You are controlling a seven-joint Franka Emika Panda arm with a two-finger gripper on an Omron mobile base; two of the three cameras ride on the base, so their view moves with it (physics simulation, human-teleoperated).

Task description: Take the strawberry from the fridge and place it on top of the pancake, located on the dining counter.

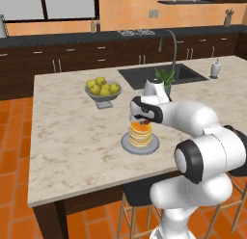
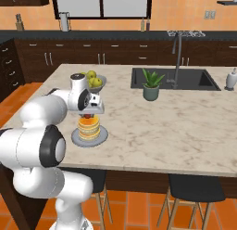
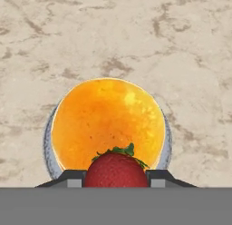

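1. The dining counter, a wide beige marbled surface, carries everything that matters here; its sink and curved faucet sit far across it, well apart from the work.
2. The hand hangs straight over the pancake, fingers pointing down at the stack's top (in the right base view it sits just above the stack, and whether any gap is left cannot be told).
3. The pancake rests on its round grey plate near the robot's edge of the surface. In the hand view its golden top lies directly beneath, with the stack's centre slightly ahead of the fingers.
4. A bowl of green apples stands beyond the stack, near but not touching. A small potted plant is farther off, beside the sink. Neither lies in the path of a straight descent.
5. The strawberry is pinched between the two dark fingertips, leafy cap towards the pancake's centre; the hand is closed just to the berry's width.
6. Judged from this, the remaining move is a short drop and release; a round berry let go off-centre could roll off the top.
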